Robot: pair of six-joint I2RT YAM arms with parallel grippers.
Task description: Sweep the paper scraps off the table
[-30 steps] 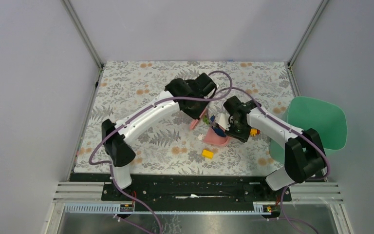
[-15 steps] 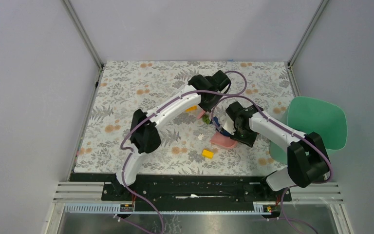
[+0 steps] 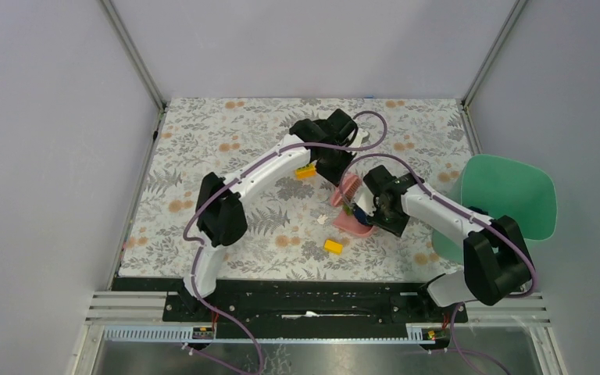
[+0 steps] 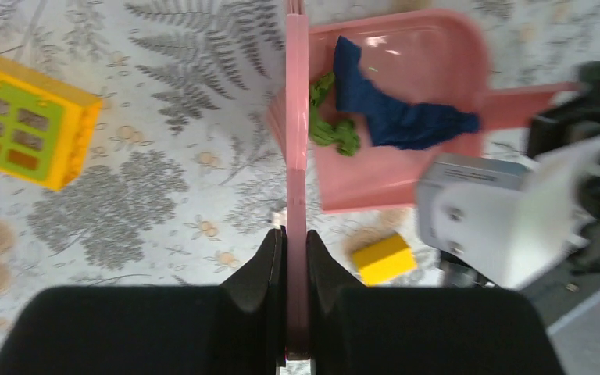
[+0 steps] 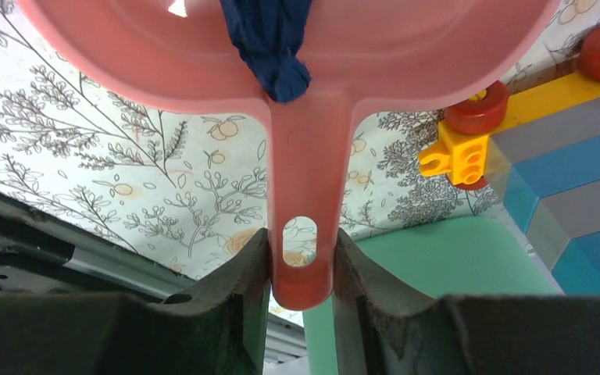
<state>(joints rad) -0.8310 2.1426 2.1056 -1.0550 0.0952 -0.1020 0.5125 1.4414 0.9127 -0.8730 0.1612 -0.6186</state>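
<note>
Nearest the arm bases, a small yellow block (image 3: 333, 246) is seen on the table (image 3: 203, 156). Just beyond it a white paper scrap (image 3: 323, 219) lies loose on the fern print, not yet collected. Next, a pink dustpan (image 4: 430, 70) is held by its handle in the right gripper (image 5: 301, 242), whose jaws are pressed tight against both sides of it. A dark blue scrap (image 4: 394, 117) and a green scrap (image 4: 330, 129) are seen inside the pan. A pink brush (image 4: 297, 117) is clamped edge-on in the left gripper (image 4: 295, 238), at the pan's open lip. Farther off lies a yellow-and-green block (image 3: 305, 171). Some risk is judged (the pan looks shallow). The gathered scraps could be spilled back if the pan is tipped or knocked by the brush. The white scrap could be missed, or a block swept in with it.
</note>
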